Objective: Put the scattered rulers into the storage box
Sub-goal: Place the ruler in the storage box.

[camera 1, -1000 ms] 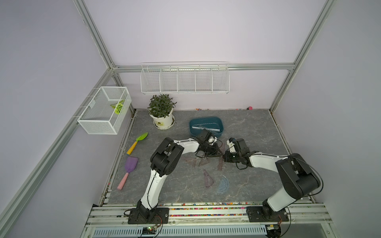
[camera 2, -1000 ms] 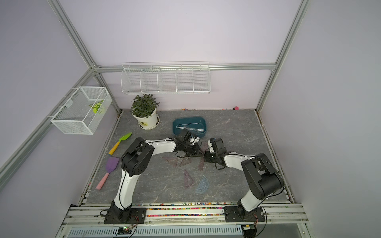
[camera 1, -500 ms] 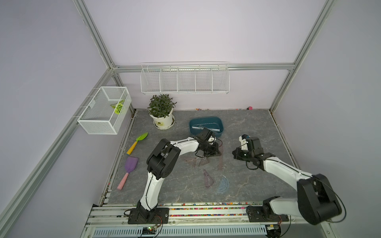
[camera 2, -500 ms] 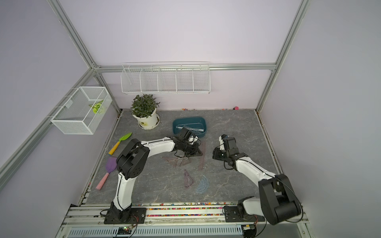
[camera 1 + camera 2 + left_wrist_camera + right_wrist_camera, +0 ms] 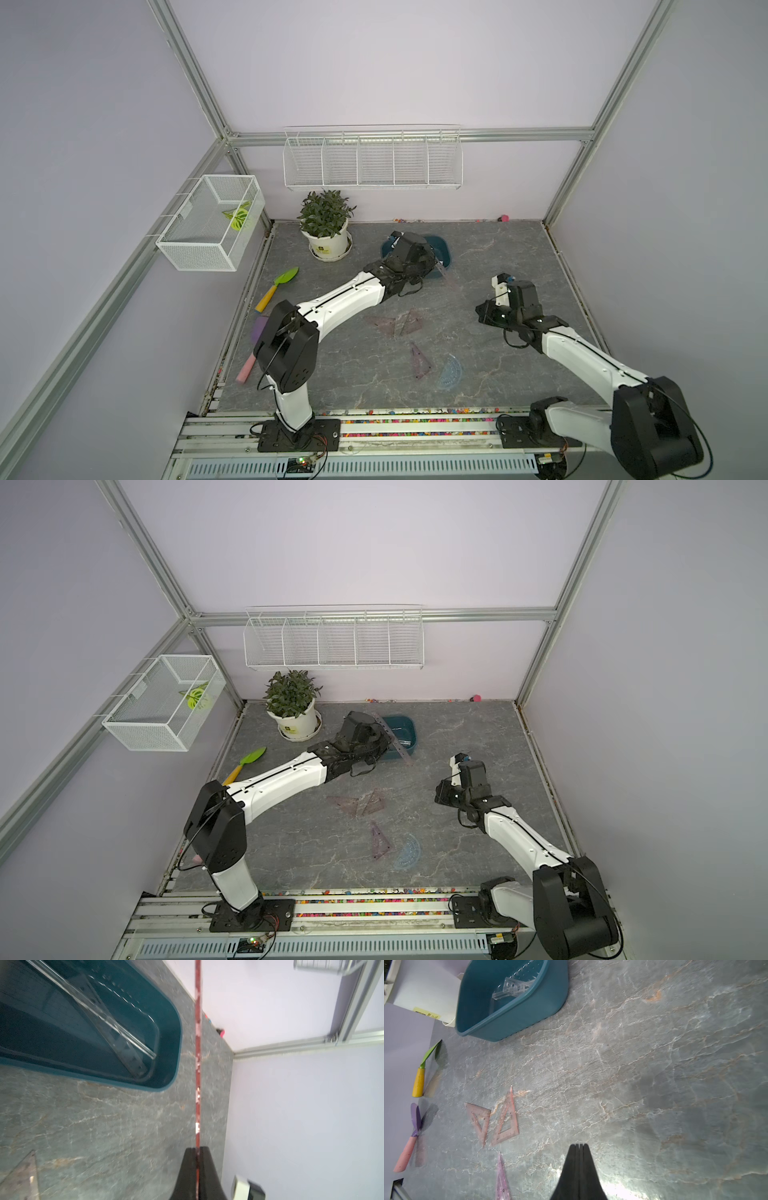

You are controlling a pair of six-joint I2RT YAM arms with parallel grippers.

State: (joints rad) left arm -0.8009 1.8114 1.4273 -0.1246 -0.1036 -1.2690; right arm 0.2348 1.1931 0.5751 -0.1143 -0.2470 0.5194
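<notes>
— Is the storage box (image 5: 444,253) fully seen in both top views?
— No, the left arm (image 5: 353,293) covers half. The purple shovel (image 5: 246,366) hides partly behind its elbow; the straight ruler (image 5: 197,1064), blurred, runs off the left wrist view.

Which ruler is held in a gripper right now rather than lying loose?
The straight strip ruler, pinched edge-on in the left gripper beside the storage box; the triangles and protractor lie flat on the table.

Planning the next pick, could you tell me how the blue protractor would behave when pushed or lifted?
The protractor looks thin and lies flat on the table, so probably light yet hard to get under. Its smooth plastic may slide when pushed; rolling seems unlikely.
</notes>
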